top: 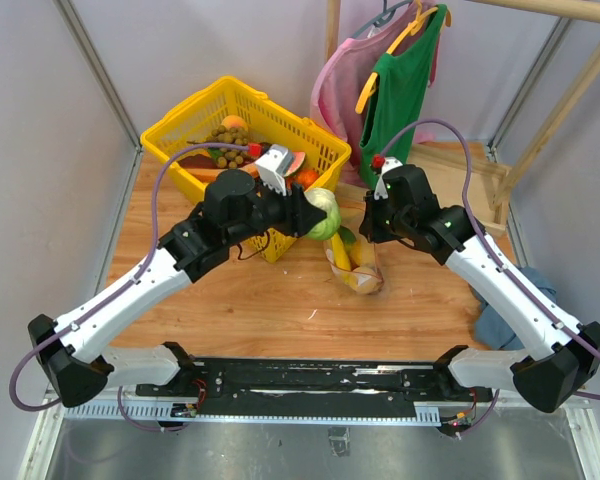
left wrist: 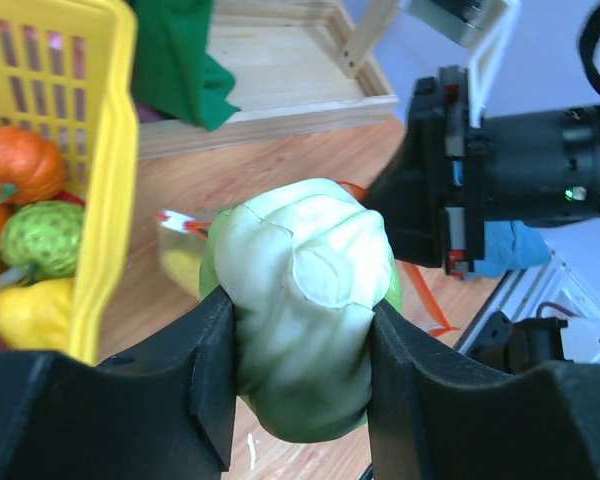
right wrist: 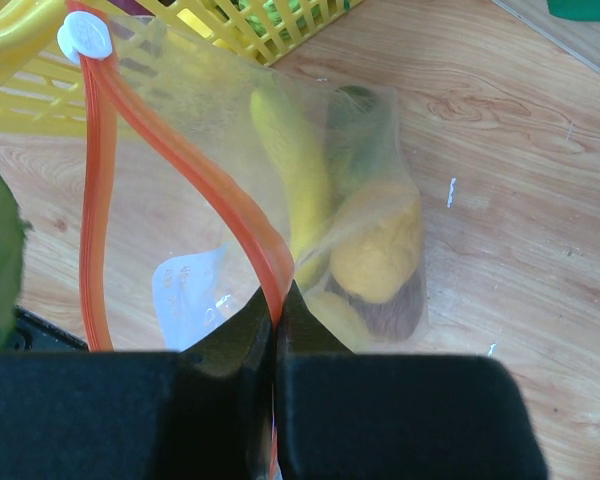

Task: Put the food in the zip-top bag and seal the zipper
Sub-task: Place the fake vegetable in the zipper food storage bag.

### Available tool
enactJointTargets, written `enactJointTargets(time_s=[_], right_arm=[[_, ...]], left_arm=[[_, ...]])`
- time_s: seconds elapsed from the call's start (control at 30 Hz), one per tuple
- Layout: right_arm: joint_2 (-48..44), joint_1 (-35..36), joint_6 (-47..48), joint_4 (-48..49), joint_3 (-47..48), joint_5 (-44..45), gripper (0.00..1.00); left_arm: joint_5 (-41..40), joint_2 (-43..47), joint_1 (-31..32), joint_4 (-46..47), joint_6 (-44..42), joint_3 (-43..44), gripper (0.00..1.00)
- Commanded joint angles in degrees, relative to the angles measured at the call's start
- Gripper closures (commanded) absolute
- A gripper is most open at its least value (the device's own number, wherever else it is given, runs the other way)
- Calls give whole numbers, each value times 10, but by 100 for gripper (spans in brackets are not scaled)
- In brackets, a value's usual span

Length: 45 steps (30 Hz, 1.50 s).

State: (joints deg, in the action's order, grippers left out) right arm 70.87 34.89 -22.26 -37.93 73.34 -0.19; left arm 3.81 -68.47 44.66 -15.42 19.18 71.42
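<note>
My left gripper (left wrist: 300,345) is shut on a pale green cabbage (left wrist: 305,300) and holds it in the air beside the bag's mouth; it also shows in the top view (top: 324,213). My right gripper (right wrist: 276,315) is shut on the red-orange zipper (right wrist: 205,175) of the clear zip-top bag (right wrist: 310,200) and holds its mouth open. The bag (top: 357,262) hangs to the table and holds a yellow banana (right wrist: 290,170) and a yellow fruit (right wrist: 380,250). A white slider (right wrist: 83,38) sits at the zipper's far end.
A yellow basket (top: 242,120) with more toy food stands at the back left, close behind the bag. Green and pink clothes (top: 400,85) hang on a wooden rack at the back right. A blue cloth (top: 500,320) lies at the right edge.
</note>
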Motion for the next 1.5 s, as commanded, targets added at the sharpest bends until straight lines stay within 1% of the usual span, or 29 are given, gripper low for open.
enactJointTargets(time_s=[0.0,0.17,0.33,0.53,0.73,0.8,0.9,1.03,1.2,1.37,1.47], right_arm=[[-7,7,-11,7,13,-7,99],[-12,7,-12,8,13,-17,99],[-17,7,-12,12,10,-28,99],[-23,7,-11,13,9,-34,99],[-26,7,-4,18,10,-43,99],[-26,7,-3,22,9,-51,99],[-26,7,-3,31,4,-55,99],[-21,7,-2,32,3,-54,99],[-22,7,-2,31,-1,-35,99],[-18,7,0,31,0,-26,99],[-12,7,0,30,5,-27,99]], left_arm=[[13,14,31,111,-26,-29,90],[11,1,58,174,-39,-68,90],[0,-19,72,208,-60,-93,90],[-36,-58,88,175,-82,-96,86],[-114,-80,89,130,-101,-96,77],[-133,-90,90,115,-105,-90,71],[-133,-101,90,110,-106,-80,62],[-117,-114,94,99,-98,-57,41],[-102,-105,95,93,-91,-41,24],[-98,-104,95,87,-82,-36,15],[-101,-108,95,75,-81,-30,12]])
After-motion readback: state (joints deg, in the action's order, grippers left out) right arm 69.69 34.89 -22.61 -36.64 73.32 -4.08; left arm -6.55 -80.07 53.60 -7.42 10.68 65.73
